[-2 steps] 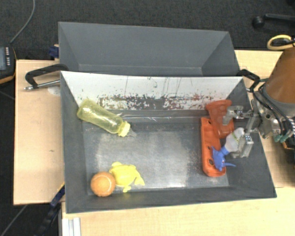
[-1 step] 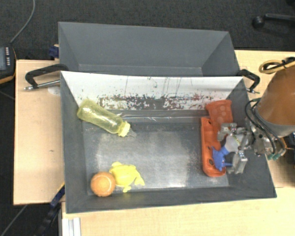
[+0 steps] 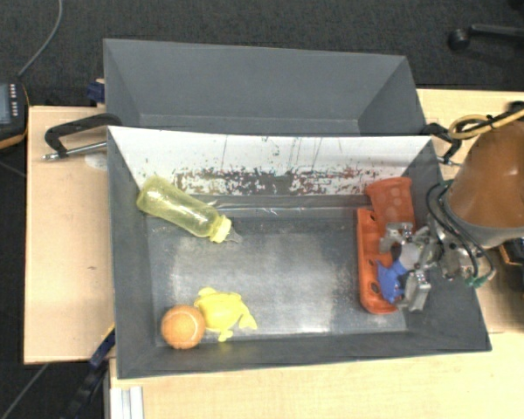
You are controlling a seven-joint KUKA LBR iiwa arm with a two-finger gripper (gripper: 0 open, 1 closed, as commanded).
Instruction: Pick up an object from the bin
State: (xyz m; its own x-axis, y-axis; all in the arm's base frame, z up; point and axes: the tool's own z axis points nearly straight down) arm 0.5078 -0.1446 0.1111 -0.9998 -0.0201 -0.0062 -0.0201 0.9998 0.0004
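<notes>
My gripper (image 3: 408, 267) is low at the bin's right side, and it is open. One fingertip stands near the upper part of a small blue thing (image 3: 389, 280) and the other just below it. The blue thing lies on the lower end of a long orange-red plastic piece (image 3: 386, 206) that leans along the right wall. The blue thing sits at the left edge of the gap between the fingers. Whether they touch it I cannot tell.
A pale yellow-green bottle (image 3: 182, 209) lies at the back left of the bin. At the front left, an orange ball (image 3: 182, 327) rests against a yellow toy (image 3: 224, 312). The arm's orange cover hangs over the right rim.
</notes>
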